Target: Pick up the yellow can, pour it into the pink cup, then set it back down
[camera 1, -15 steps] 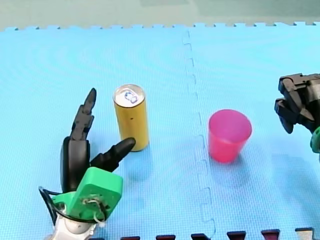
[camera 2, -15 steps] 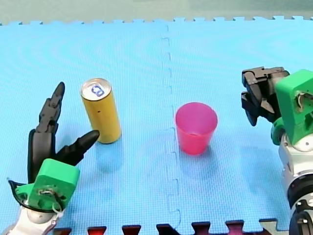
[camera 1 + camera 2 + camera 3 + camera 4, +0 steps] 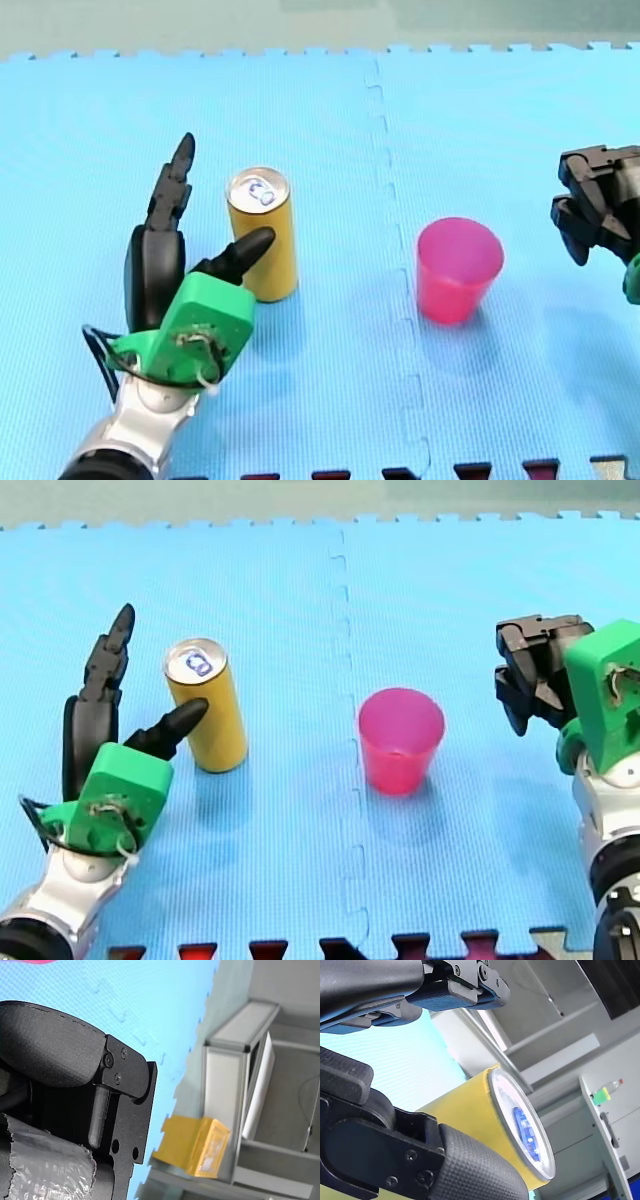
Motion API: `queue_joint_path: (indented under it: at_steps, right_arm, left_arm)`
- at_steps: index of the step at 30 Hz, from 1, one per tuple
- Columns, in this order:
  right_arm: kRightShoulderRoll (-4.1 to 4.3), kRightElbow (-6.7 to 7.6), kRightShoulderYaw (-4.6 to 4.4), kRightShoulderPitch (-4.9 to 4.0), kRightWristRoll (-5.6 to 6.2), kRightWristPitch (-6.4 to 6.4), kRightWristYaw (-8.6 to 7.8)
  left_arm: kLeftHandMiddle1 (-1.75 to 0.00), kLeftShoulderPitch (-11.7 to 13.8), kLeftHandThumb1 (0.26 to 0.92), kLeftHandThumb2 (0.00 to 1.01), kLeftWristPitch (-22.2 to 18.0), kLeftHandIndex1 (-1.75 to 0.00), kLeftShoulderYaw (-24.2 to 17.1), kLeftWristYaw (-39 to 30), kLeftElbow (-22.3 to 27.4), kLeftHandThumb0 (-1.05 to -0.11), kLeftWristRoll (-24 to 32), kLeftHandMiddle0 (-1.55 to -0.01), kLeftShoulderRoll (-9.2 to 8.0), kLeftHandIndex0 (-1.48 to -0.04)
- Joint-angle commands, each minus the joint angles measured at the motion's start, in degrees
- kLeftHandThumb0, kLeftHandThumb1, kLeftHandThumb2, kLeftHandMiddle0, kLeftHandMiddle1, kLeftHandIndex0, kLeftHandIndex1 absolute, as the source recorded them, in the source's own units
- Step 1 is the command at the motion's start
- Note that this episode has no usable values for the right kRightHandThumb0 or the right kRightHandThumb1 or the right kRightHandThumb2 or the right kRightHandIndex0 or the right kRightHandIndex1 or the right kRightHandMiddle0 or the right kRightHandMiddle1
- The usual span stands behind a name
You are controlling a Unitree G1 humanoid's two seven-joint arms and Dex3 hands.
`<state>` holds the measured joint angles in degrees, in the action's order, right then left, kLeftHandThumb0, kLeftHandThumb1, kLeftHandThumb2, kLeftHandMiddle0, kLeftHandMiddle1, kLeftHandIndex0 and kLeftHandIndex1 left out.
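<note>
The yellow can (image 3: 264,245) stands upright on the blue mat, left of centre, with its silver top up. My left hand (image 3: 215,200) is at the can's left side. Its thumb (image 3: 245,252) lies across the front of the can and its long fingers (image 3: 172,195) rise just left of it, not closed around it. The second wrist view shows the same can (image 3: 485,1120) lying between the thumb (image 3: 470,1170) and the fingers (image 3: 395,980). The pink cup (image 3: 458,268) stands upright to the right of the mat seam. My right hand (image 3: 530,675) is curled, right of the cup, holding nothing.
The blue foam mat has a jigsaw seam (image 3: 385,150) running front to back between can and cup. Its far edge (image 3: 300,52) meets a grey-green floor. Past the mat's edge, a yellow box (image 3: 195,1147) sits in front of grey shelving.
My left hand has moved forward and up to the can. Its thumb now lies across the can's front instead of near its base. The right hand, can and cup have not moved.
</note>
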<state>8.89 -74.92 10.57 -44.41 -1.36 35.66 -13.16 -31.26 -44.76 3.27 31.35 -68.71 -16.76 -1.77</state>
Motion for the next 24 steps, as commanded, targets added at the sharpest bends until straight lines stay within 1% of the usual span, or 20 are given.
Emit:
queue_joint_path:
  at_steps: [1,8,16,20,22,24]
  right_arm:
    - [0.43,-0.01,0.14,0.02,0.16,0.21,-0.09]
    - [0.45,-0.03,0.26,0.08,0.27,0.3,-0.42]
    - [0.48,-0.01,0.48,0.13,0.41,0.45,-0.78]
    - [0.53,-0.04,0.62,0.21,0.45,0.61,-0.94]
    - [0.61,-0.04,0.71,0.29,0.49,0.69,-1.09]
    - [0.69,-0.04,0.78,0.34,0.51,0.74,-1.22]
  left_arm:
    - [-0.01,-0.4,0.919,0.01,-0.4,0.0,-0.2,-0.4,0.0,-1.048,0.4,-0.31,-0.33,-0.25]
    - [0.0,-0.6,0.916,0.01,-1.0,0.0,-0.3,-1.2,0.0,-1.048,0.5,-0.31,-0.27,-0.25]
    - [0.0,-0.4,0.908,0.0,-2.6,0.0,-1.0,-4.1,-0.1,-1.048,2.1,-0.3,0.22,-0.25]
    - [-0.02,-0.2,0.893,0.0,-2.1,-0.01,-1.9,-7.4,-0.3,-1.048,4.1,-0.34,0.93,-0.26]
    - [-0.03,-0.2,0.871,0.0,-1.8,-0.02,-2.1,-8.0,-0.4,-1.048,4.5,-0.37,1.15,-0.3]
    - [-0.04,-0.5,0.854,0.0,-0.5,-0.03,-2.3,-9.0,-0.6,-1.034,4.9,-0.41,1.32,-0.34]
